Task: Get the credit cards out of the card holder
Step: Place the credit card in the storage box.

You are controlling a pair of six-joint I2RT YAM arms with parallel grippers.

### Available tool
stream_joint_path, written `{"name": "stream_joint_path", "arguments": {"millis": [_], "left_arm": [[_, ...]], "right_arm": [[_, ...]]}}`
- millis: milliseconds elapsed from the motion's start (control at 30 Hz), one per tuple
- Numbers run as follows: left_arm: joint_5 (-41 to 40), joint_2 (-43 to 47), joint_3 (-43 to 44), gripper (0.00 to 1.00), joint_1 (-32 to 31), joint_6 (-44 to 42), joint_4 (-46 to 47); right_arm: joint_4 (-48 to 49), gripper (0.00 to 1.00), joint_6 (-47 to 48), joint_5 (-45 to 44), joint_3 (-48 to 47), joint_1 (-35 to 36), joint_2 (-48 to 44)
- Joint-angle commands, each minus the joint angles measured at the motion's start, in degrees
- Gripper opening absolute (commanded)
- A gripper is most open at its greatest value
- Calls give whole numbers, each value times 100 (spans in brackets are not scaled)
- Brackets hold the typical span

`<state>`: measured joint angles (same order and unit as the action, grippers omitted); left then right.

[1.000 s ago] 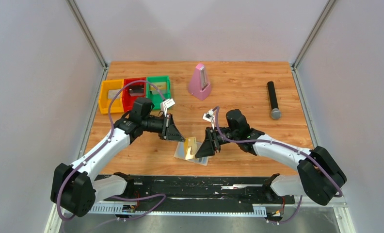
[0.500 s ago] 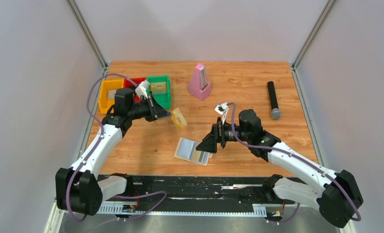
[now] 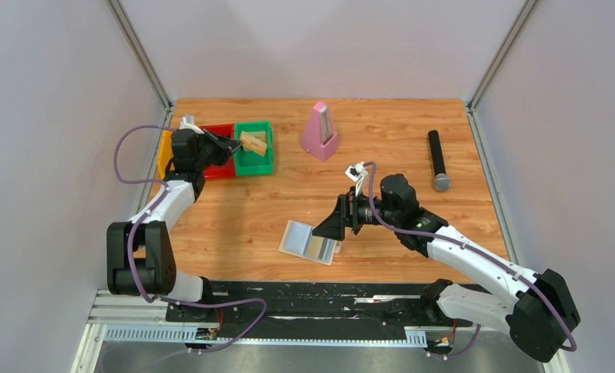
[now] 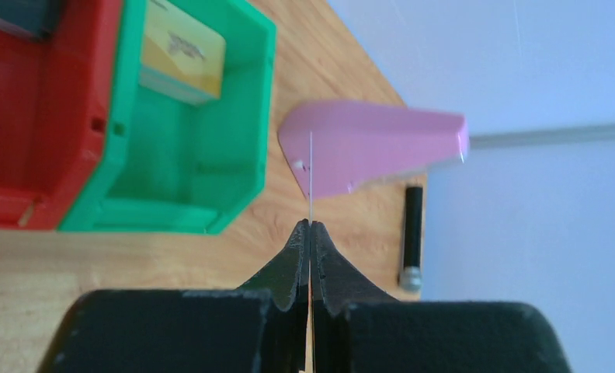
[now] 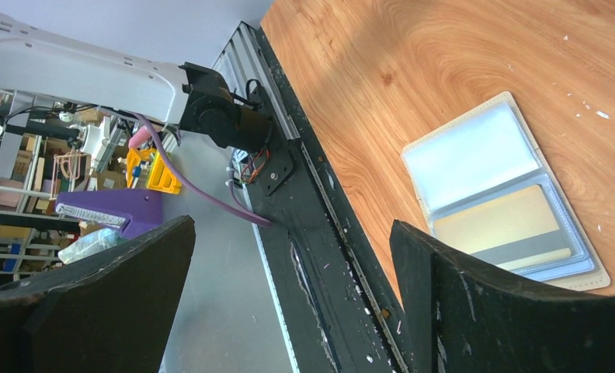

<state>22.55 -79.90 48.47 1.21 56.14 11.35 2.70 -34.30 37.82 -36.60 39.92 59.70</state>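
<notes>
1. Wood table (image 3: 460,233): left gripper (image 4: 310,227) has swung away from the card holder (image 3: 297,237) to the green bin (image 3: 262,165), jaws clamped on the yellow-gold card (image 3: 253,141), which shows edge-on in the wrist view.
2. Right gripper (image 5: 293,249) went from part-closed to fully spread and holds nothing. It hangs just beside the holder, which lies open and flat near the front edge.
3. One card is out. The second card (image 5: 506,229) is still in its pocket and is likely the next pull.

The card (image 4: 310,175) appears edge-on only in the wrist view; face not readable. The red bin (image 4: 33,116) is cut by the frame edge. The left arm (image 3: 184,151) hides most of the yellow bin (image 3: 164,159).
</notes>
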Motion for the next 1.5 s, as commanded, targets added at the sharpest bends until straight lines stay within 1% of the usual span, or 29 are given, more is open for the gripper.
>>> {"name": "stream_joint_path", "arguments": {"millis": [0,133,300,500,600,633,767,1300,1367,1467], "left_arm": [[-1290,-403,227,0,40,616,1132],[-1540,-929,379,0,44,747,1540],[-1554,-1643,638,0,39,848,2113],[-1485,-2344,1008,0,5,928,2473],[-1590,-2465,1072,0,-56,861,2522],[-1610,-2497,1083,0,-199,836,2521],[-1810,-2587,1105,0,-336,735,2506],[-2116,-2984,1277,0,-457,455,2571],[-2114,-3048,1294,2,-477,436,2560],[-2160,-3117,1331,7,-518,396,2501]], "right_arm": [[135,100,-14,-95,-302,-11,172],[134,100,10,-115,-351,-11,326],[117,100,77,-94,-484,-11,553],[99,100,116,-50,-619,-24,821],[99,100,133,-55,-642,-52,918],[99,100,127,-49,-651,-69,955],[99,100,143,-31,-679,-105,1036],[90,100,163,84,-644,-303,999],[90,100,155,93,-654,-322,1015],[90,100,140,119,-669,-344,1047]]}}
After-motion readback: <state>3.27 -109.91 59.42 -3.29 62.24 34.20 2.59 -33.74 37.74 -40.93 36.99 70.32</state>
